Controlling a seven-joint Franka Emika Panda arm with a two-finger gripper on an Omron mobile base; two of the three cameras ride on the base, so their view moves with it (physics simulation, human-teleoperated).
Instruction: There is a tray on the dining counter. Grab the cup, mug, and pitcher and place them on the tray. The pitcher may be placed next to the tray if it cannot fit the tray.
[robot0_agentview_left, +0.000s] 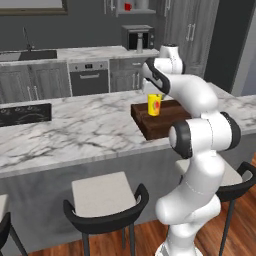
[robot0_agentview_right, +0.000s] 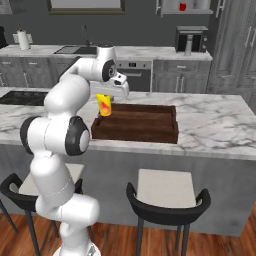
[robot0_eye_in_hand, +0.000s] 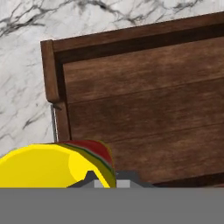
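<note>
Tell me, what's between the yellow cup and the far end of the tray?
Nothing but bare wood. In the right base view the tray floor runs clear from the cup, held by the fingers at one end, to the opposite rim.

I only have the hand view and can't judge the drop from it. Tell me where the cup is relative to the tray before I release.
Observer: In the right base view the gripper is shut on the yellow cup. The cup is over the left end of the tray, close to the rim there.
Operator: Say whether it has touched down.
Observer: I can't tell. The left base view shows the cup roughly upright with its base low against the tray bed.
Operator: Give me the mug's place for the next trip.
Observer: The red mug stands on a high wall shelf, above the back counter.
</note>
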